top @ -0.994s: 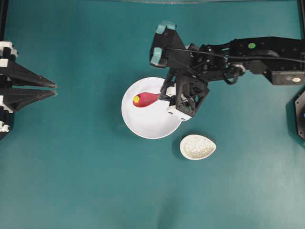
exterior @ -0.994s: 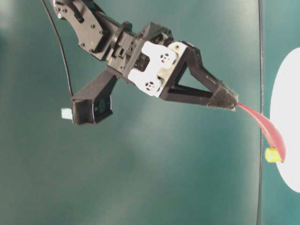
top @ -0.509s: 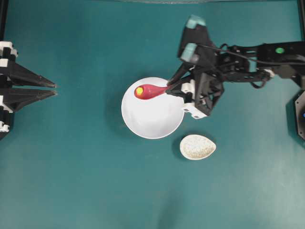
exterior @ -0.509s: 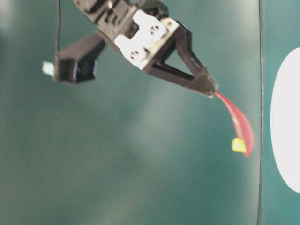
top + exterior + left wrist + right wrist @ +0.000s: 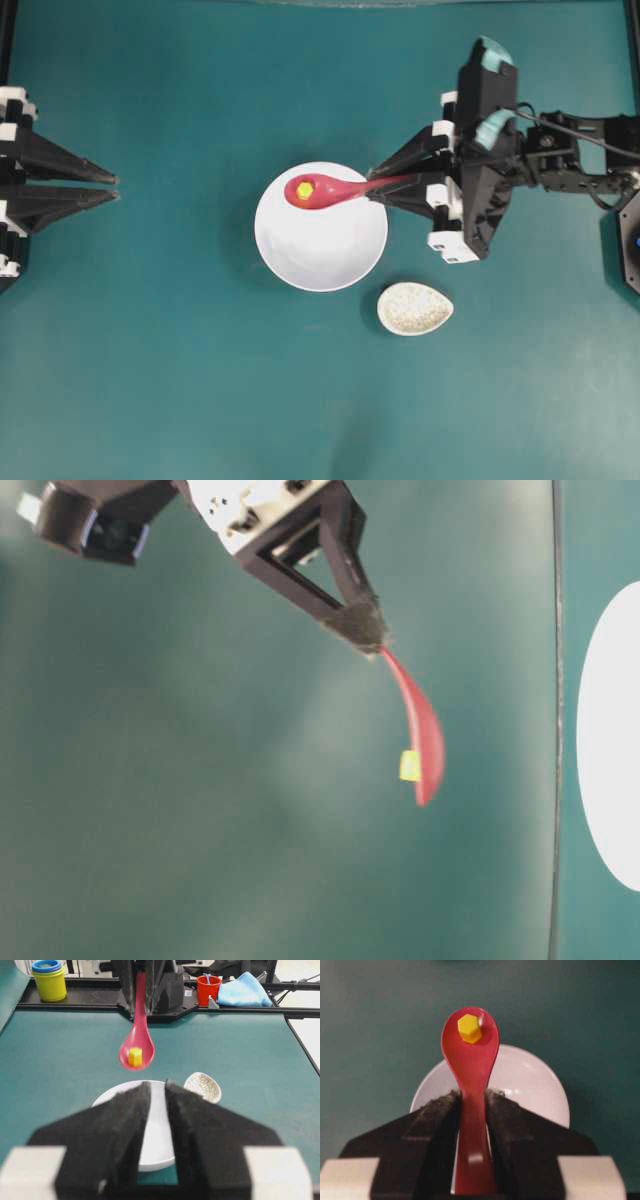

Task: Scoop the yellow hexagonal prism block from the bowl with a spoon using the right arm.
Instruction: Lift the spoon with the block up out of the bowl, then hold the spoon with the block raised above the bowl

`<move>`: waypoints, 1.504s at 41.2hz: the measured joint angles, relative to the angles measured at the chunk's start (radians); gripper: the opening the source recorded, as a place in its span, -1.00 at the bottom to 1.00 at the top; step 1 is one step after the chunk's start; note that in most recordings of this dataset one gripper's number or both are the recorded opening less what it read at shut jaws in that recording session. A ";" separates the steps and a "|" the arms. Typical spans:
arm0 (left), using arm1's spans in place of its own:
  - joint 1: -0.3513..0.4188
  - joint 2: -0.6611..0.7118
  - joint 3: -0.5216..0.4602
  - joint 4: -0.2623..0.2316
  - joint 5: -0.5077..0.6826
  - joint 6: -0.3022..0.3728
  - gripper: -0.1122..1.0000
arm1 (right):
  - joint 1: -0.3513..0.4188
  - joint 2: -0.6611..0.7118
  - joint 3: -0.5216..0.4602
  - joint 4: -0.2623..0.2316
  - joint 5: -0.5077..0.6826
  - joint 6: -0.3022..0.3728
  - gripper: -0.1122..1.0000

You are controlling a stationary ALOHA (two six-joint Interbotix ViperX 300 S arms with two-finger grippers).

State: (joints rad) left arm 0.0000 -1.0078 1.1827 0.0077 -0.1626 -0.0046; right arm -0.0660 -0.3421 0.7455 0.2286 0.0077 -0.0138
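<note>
Right wrist view shows the right gripper [image 5: 472,1105] clamped on the handle of the spoon [image 5: 470,1055], with the block [image 5: 469,1028] sitting near the far tip of the scoop. The bowl [image 5: 530,1085] lies below and behind the spoon — the left wrist view puts the scoop clearly above the bowl's rim, not touching it. From overhead, the scoop hangs over the part of the bowl farthest from the small dish [image 5: 415,308], which sits on the worktop [image 5: 180,380] just beside the bowl. The left gripper [image 5: 154,1110] rests well away from the bowl, its fingers a narrow gap apart and holding nothing.

The scoop looks done; the step in hand, I judge, is lifting clear without spilling. The block sits close to the scoop's lip, so the spoon should stay level or tip slightly handle-down — any forward dip could roll it off. Slow, smooth motion matters, and the grip on the handle should stay firm.
</note>
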 measured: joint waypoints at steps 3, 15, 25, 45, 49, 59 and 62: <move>0.000 0.000 0.000 0.000 0.000 -0.002 -0.46 | 0.003 -0.011 0.012 0.000 -0.026 -0.005 -0.36; 0.000 0.000 0.000 0.000 -0.002 -0.002 -0.45 | 0.012 -0.021 0.058 0.000 -0.129 -0.011 -0.36; 0.000 0.000 0.000 0.000 0.000 -0.002 -0.45 | 0.028 -0.023 0.115 -0.040 -0.213 -0.011 -0.36; 0.000 0.000 0.000 0.000 0.000 -0.015 -0.45 | 0.040 -0.037 0.189 -0.049 -0.379 -0.008 -0.36; 0.000 0.000 0.000 0.000 0.000 -0.015 -0.45 | 0.040 -0.037 0.189 -0.049 -0.379 -0.009 -0.36; 0.000 0.000 0.000 0.000 0.000 -0.015 -0.45 | 0.040 -0.037 0.189 -0.049 -0.382 -0.008 -0.36; 0.000 0.000 0.000 0.000 0.000 -0.015 -0.45 | 0.040 -0.037 0.189 -0.049 -0.383 -0.008 -0.36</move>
State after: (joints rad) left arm 0.0000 -1.0078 1.1827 0.0077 -0.1626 -0.0199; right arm -0.0261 -0.3789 0.9342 0.1795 -0.3758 -0.0215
